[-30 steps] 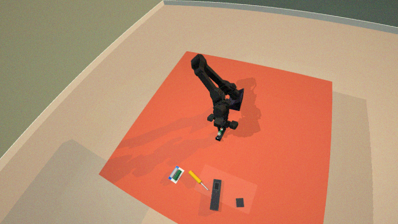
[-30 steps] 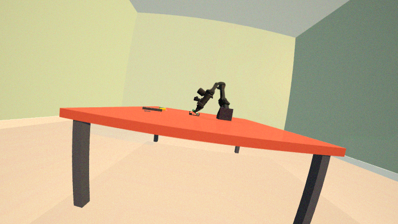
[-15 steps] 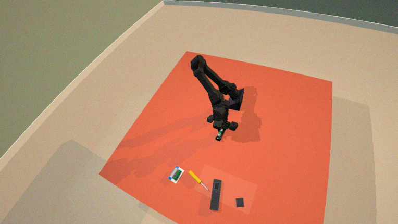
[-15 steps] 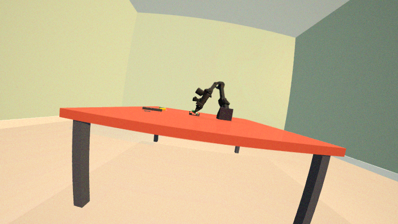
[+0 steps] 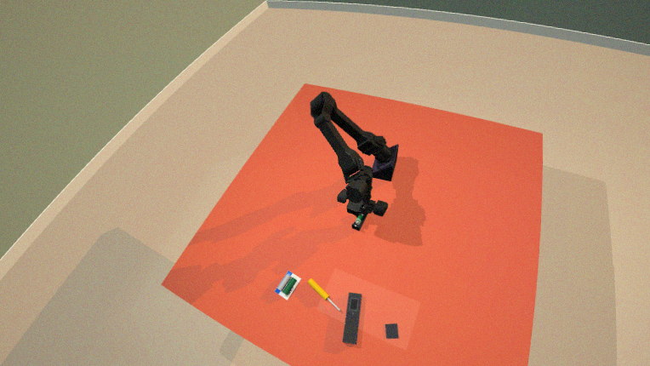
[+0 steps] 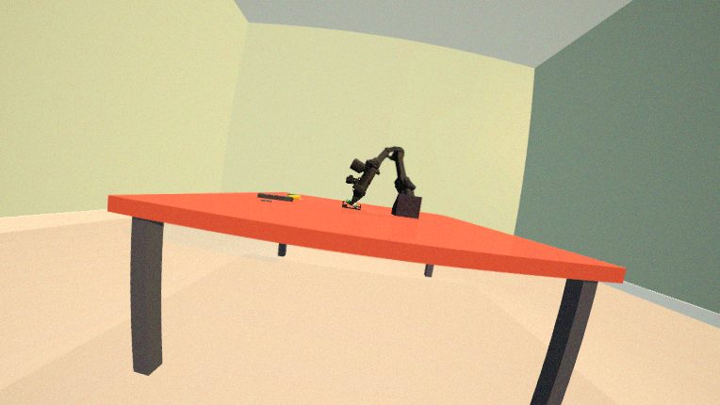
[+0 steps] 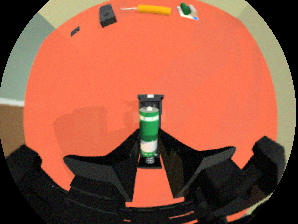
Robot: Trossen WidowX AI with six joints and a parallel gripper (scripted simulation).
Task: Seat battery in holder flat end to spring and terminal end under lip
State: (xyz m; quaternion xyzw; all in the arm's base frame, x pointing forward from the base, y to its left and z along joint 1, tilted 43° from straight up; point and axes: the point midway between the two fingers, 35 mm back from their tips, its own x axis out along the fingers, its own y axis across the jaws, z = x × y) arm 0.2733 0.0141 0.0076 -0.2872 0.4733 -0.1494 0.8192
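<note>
The black holder stands on the orange table in front of the arm. The green and white battery lies lengthwise over the holder's channel. Its terminal end points to the far, lip end in the wrist view, with a gap before that end wall. Its flat end is near the coiled spring at the near end. The terminal end looks slightly raised; I cannot tell how deep the flat end sits. My gripper is shut on the battery, one finger on each side, low at the holder.
A white and blue card with a green and a grey cell, a yellow screwdriver, a long dark remote and a small dark cover lie well beyond the holder.
</note>
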